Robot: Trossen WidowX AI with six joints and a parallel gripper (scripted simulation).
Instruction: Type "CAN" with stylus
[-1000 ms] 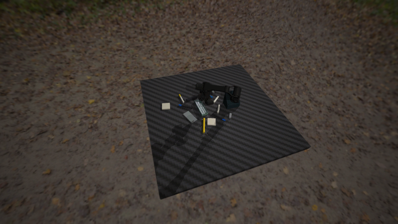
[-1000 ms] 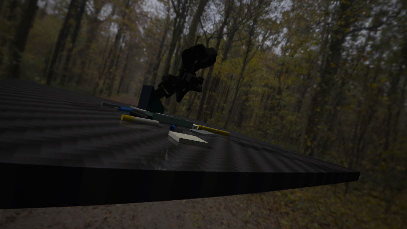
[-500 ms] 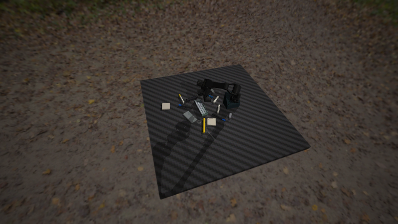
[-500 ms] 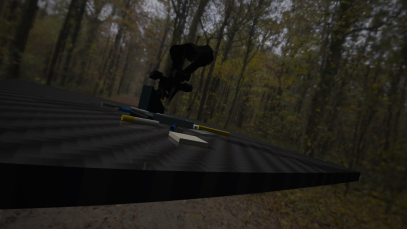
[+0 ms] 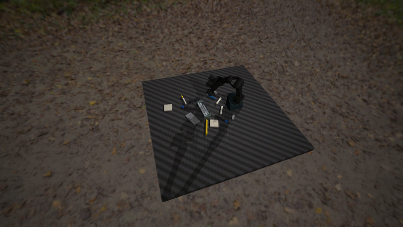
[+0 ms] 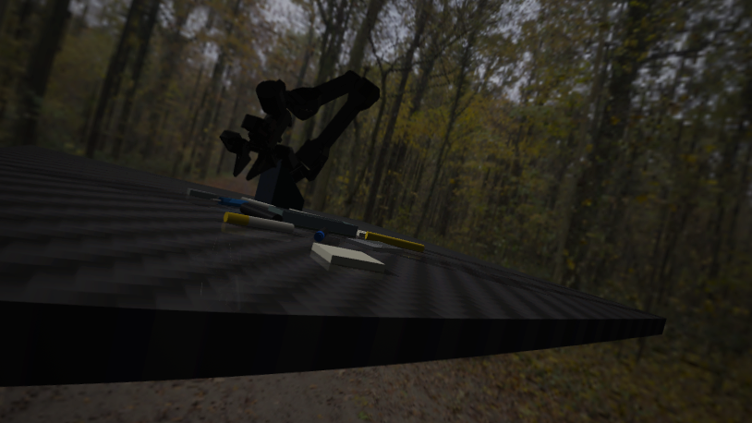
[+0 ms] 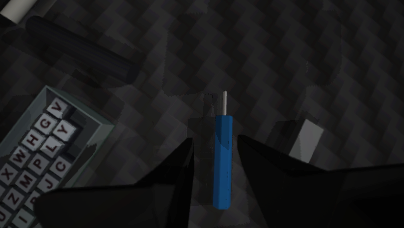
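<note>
- Wrist view: looks down on the blue stylus (image 5: 211, 96) (image 6: 231, 200) (image 7: 223, 160), lying flat on the desk (image 5: 253, 135) (image 6: 473, 295) (image 7: 280, 40), unheld.
- Under the pincer (image 5: 209, 92) (image 6: 241, 176) (image 7: 215, 142), seen in line with the gap between the fingers, a little nearer the right one.
- Parted partway, with nothing between the fingers; hangs above the desk, by the exterior view.
- Long axis running near to far in the wrist view, thin metal tip at the far end; from the top, slants from far left (tip) to near right.
- Lined up about right for closing across the barrel, to judge by this; calls next for a straight descent, perhaps with a slight shift right, then a firm squeeze.
- Only one arm, so no choice of reach.
- To the left of the stylus in the wrist view, sits the keyboard (image 5: 203, 108) (image 6: 321, 221) (image 7: 105, 125), well apart and set askew to it; to the right, a grey block (image 5: 215, 92) (image 6: 202, 193) (image 7: 308, 140), close enough to risk a finger's brush.
- Readable on the keys: V, G, H, W, X, Y, L, P, M, Z, J, I and the needed C (image 7: 60, 165); cannot make out A or N, nor any brand.
</note>
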